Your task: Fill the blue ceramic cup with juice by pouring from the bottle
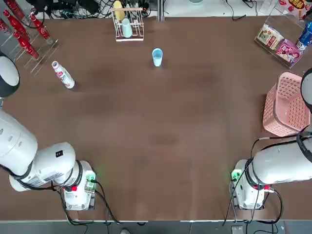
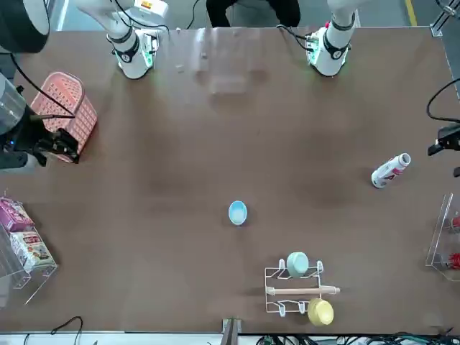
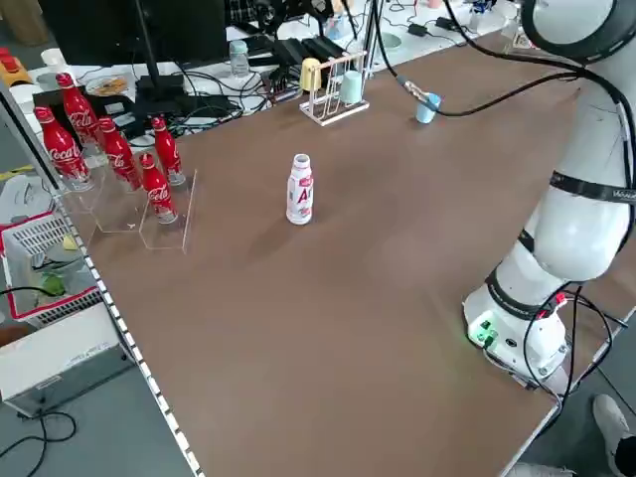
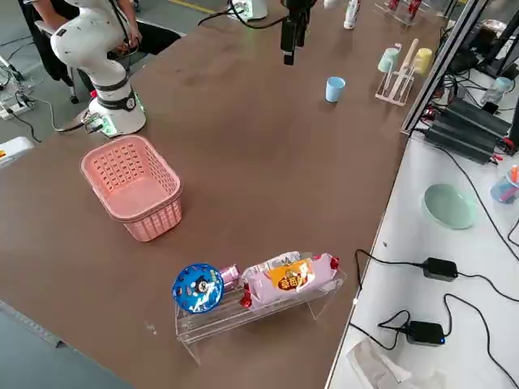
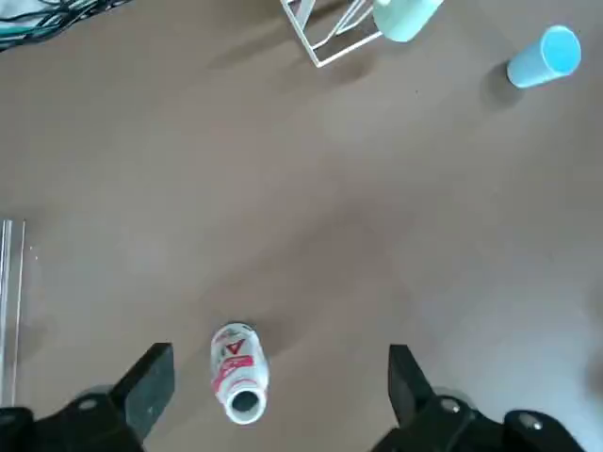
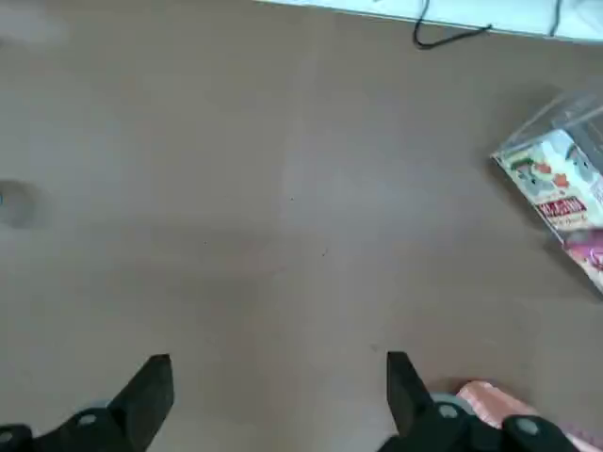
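The white bottle [image 1: 63, 75] with its red-and-pink label stands upright and capped at the table's far left, near the cola rack; it also shows in the left side view [image 3: 300, 189]. The light-blue cup [image 1: 157, 57] stands upright at the far middle, well apart from the bottle. My left gripper [image 5: 278, 386] hangs open high above the bottle [image 5: 236, 369], which shows from above just inside one finger. The cup [image 5: 545, 58] lies far off in that view. My right gripper [image 6: 278, 391] is open over bare table beside the pink basket, holding nothing.
A wire rack [image 1: 127, 27] with a mint-green cup and a yellow cup stands behind the blue cup. Red cola bottles [image 1: 22, 34] fill a clear holder at the far left. A pink basket [image 1: 287, 105] and a snack holder [image 1: 280, 44] sit at the right.
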Available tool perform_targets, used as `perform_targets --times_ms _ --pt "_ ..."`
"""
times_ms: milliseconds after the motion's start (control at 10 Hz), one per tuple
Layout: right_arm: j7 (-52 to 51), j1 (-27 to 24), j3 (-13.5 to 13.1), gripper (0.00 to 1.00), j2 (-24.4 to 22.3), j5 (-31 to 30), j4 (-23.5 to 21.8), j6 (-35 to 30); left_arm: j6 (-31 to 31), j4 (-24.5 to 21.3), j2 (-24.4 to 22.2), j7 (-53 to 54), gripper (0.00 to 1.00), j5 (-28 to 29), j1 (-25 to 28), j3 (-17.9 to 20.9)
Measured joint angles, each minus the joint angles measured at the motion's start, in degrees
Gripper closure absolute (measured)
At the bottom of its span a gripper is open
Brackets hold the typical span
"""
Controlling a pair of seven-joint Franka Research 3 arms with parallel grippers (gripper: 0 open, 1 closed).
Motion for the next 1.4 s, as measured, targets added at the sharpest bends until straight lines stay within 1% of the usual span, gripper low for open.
perform_targets --times_ms 100,200,300,500,600,700,800,900,1100,1200,1300,1400 --pt "-7.9 0.0 0.0 0.0 0.9 1.1 -0.8 2.6 -0.9 -0.1 0.6 5.4 0.0 -2.9 2.3 0.0" --pt "-17.3 0.0 -0.1 0.0 2.0 4.4 -2.0 6.0 -2.5 -0.4 1.6 11.1 0.0 -6.3 5.0 0.0" --pt "-27.2 -0.1 -0.1 0.0 3.1 10.6 -4.4 10.5 -3.2 -0.6 3.2 17.4 0.0 -9.1 7.5 0.0" --pt "-46.7 -0.2 -0.3 0.0 5.7 24.2 -10.8 21.5 -3.3 -0.6 5.7 27.4 0.0 -12.7 10.7 0.0" --pt "-57.4 0.0 -0.2 0.0 7.5 31.0 -13.9 27.0 -3.3 -0.7 6.7 31.7 0.0 -13.5 12.0 0.0" --pt "-68.4 0.6 0.0 0.0 9.6 36.4 -16.0 31.5 -3.3 -0.7 7.6 36.9 0.0 -14.0 13.3 0.0" --pt "-77.8 2.0 0.0 0.0 12.1 40.4 -16.9 35.1 -3.5 -0.7 8.4 41.2 0.0 -14.2 14.4 0.0" --pt "-83.8 3.9 0.1 0.0 14.5 44.1 -17.2 38.0 -4.4 -0.8 9.5 44.6 0.0 -14.4 15.8 -0.1" --pt "-94.9 8.5 0.2 0.0 19.3 55.2 -17.5 42.9 -5.8 -1.1 13.0 52.8 0.0 -15.7 17.6 -0.1" --pt "-99.1 11.2 0.3 0.0 22.0 59.7 -17.5 46.0 -5.9 -1.1 14.9 56.6 0.0 -16.4 17.7 -0.1" --pt "-100.7 13.4 1.3 0.0 24.8 62.5 -17.4 48.8 -5.9 -1.2 16.8 61.4 0.0 -17.5 18.0 -0.2" --pt "-101.2 14.1 4.2 0.0 27.4 65.7 -17.1 51.3 -5.9 -1.2 18.2 66.1 0.0 -18.7 18.4 -0.2"
